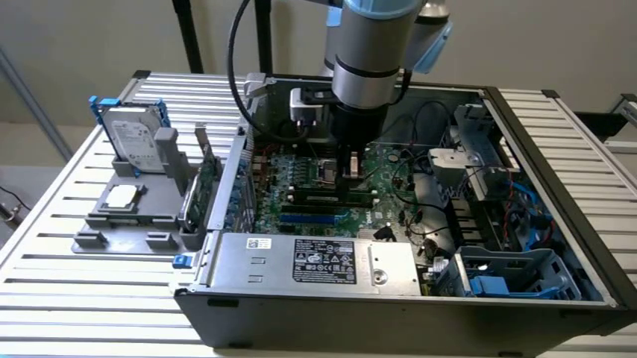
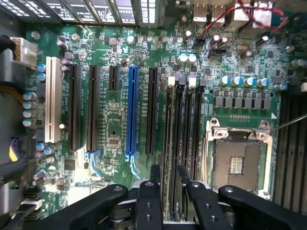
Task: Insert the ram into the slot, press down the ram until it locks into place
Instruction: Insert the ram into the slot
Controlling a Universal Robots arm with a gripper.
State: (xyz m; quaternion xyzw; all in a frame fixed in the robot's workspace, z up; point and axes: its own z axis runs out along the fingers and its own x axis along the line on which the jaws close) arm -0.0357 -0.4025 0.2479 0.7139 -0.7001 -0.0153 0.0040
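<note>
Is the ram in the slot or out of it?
In: the ram stands on edge along the black slot, under the gripper. Whether it has locked, cannot tell.

You have a plain beige wall (image 1: 89, 37) behind your slatted metal table (image 1: 89, 298), two black uprights (image 1: 187, 33) rising at its far edge, even light throughout.
</note>
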